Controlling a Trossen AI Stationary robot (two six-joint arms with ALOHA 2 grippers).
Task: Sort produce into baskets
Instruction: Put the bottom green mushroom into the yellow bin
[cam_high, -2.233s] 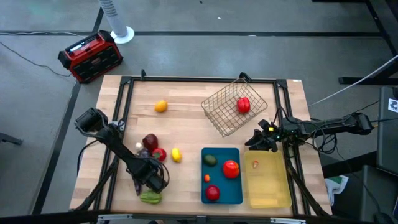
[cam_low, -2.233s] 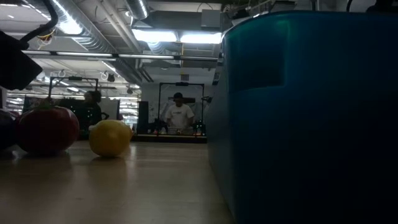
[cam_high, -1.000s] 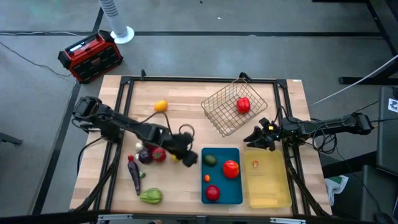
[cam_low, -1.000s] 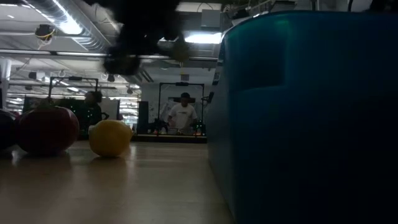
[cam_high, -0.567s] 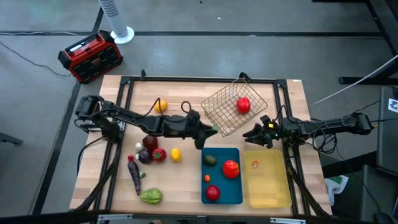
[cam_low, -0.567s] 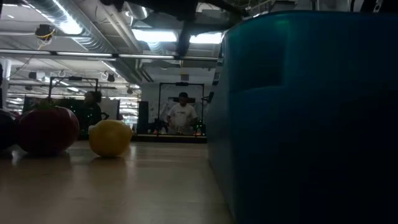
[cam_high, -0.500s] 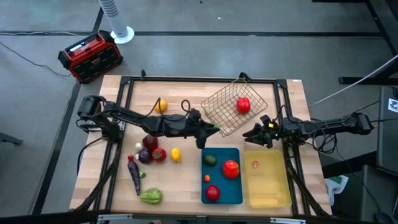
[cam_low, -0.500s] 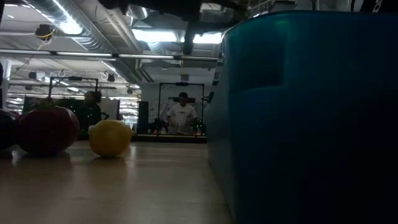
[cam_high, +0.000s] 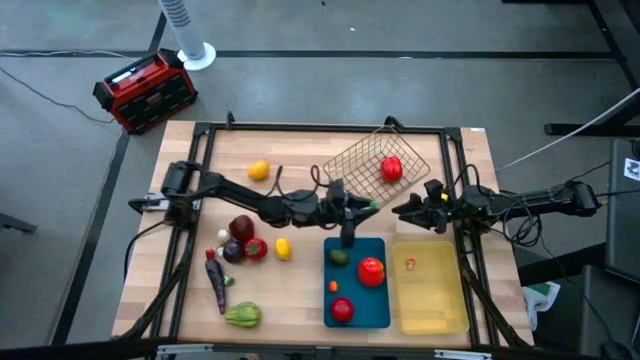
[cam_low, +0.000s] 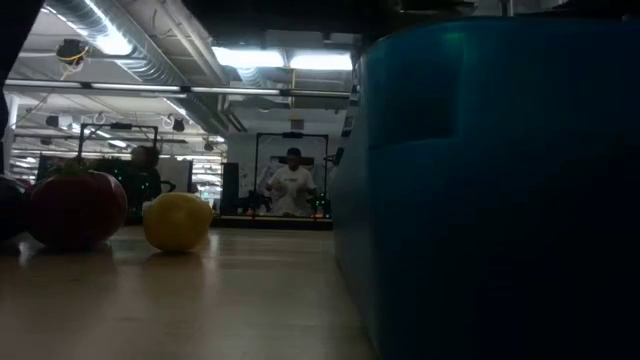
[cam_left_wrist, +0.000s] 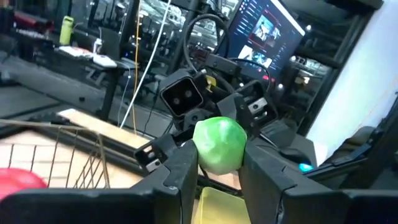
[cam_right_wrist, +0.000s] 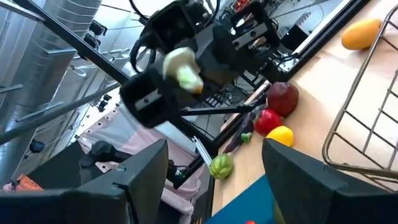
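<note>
My left gripper (cam_high: 370, 206) reaches across the table and is shut on a small round green fruit (cam_left_wrist: 219, 144), in the air between the wire-mesh basket (cam_high: 362, 182) and the blue tray (cam_high: 384, 318). My right gripper (cam_high: 400, 213) is open and empty just right of it, at the far edge of the pale yellow tray (cam_high: 430, 310). The wire basket holds one red fruit (cam_high: 390, 168). The blue tray holds a red tomato (cam_high: 371, 270), a green piece (cam_high: 339, 257), a small orange one and another red one. My left gripper pinches the green fruit between its two fingers, one on each side of it (cam_left_wrist: 200, 149). The fingers (cam_left_wrist: 184, 177) lie about level and point toward the table's right edge. The fruit is lifted clear of the table.
On the table's left half lie an orange fruit (cam_high: 259, 171), a dark red apple (cam_high: 241, 227), a red pepper (cam_high: 256, 248), a yellow lemon (cam_high: 283, 248), a purple eggplant (cam_high: 215, 278) and a green pepper (cam_high: 241, 316). A red-and-black box (cam_high: 145, 90) stands on the floor beyond.
My left gripper has carried the green fruit from beside the green pepper toward the table's right and far edges, to the gap between the wire basket and the blue tray, stretching the arm out across the table. It has stayed shut on the fruit.
</note>
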